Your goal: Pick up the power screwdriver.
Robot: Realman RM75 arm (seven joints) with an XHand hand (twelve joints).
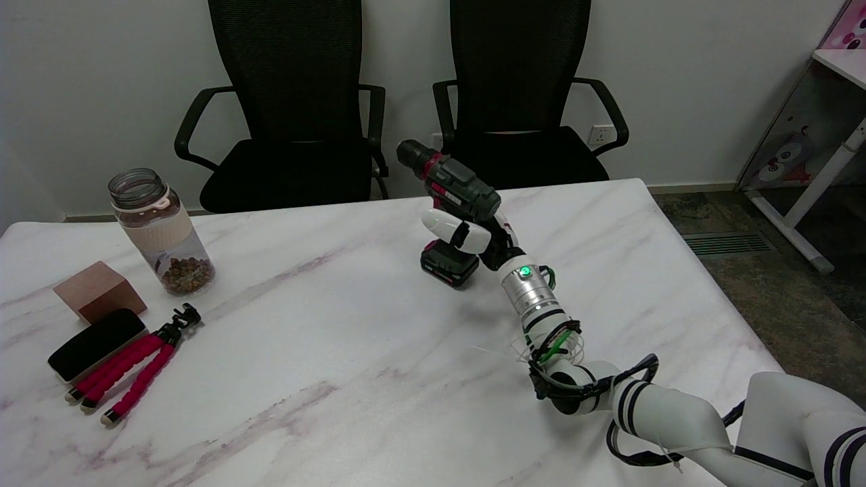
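The screwdriver (452,196) stands upright on its battery base at the table's (325,352) far middle. Its handle is wrapped by the right hand (470,237), fingers curled around it (contact behind the handle is hidden). The grip should be firmed before a straight, level lift, lest the top-heavy body tip.

Two black office chairs (291,122) against a white wall (676,67)
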